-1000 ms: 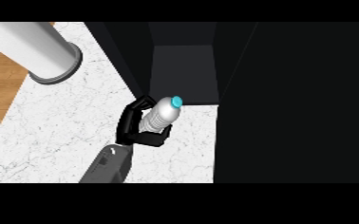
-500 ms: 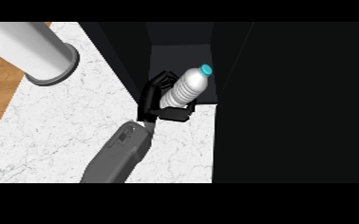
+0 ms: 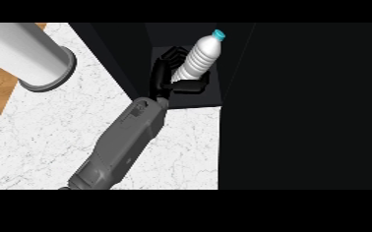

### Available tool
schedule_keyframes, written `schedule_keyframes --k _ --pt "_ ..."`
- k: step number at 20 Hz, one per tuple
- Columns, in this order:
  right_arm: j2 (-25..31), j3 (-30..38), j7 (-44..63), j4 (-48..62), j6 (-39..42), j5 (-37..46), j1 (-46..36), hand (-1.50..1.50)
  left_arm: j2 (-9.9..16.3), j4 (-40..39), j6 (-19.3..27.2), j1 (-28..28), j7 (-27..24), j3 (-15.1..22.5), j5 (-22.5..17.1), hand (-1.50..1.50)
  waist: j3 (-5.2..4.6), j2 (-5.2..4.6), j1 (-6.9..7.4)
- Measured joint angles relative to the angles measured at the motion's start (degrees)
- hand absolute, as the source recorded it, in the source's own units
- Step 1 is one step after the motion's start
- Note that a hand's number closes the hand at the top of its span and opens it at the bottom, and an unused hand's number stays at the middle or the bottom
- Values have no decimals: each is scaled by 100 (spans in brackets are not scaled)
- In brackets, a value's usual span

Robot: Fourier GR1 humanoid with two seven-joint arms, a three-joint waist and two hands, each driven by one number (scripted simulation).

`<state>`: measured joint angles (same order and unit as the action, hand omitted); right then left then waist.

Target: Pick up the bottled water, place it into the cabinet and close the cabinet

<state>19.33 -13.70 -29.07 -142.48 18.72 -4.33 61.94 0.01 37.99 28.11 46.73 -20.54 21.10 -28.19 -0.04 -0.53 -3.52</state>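
Note:
The water bottle (image 3: pixel 200 59) is clear with a light blue cap and tilts with the cap toward the upper right. My left hand (image 3: pixel 161 76) is shut on its lower part, fingers on its left and thumb under it. Hand and bottle sit inside the open front of the dark cabinet (image 3: pixel 236 59), above its floor. The bottle's base is hidden behind the hand. My grey forearm (image 3: pixel 120 145) reaches in from the lower left across the white marble counter (image 3: pixel 51 132). My right hand does not show.
A tall white cylinder with a grey base (image 3: pixel 33 54) stands on the counter at the left, next to a wooden strip (image 3: pixel 6 96). A large black panel (image 3: pixel 305 108), probably the cabinet's door, fills the right side.
My left hand has carried the bottle up and to the right, from the counter in front of the cabinet into its opening. The forearm has stretched further in.

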Motion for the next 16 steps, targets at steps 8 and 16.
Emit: schedule_keyframes --k 8,16 --pt "-34 164 -141 46 137 -84 9 -150 44 -1306 810 767 -181 -167 179 150 2 -53 -40" --pt "-15 247 -323 116 327 -126 30 -150 73 -2491 1713 1444 -168 -92 665 -150 1 -90 -98"
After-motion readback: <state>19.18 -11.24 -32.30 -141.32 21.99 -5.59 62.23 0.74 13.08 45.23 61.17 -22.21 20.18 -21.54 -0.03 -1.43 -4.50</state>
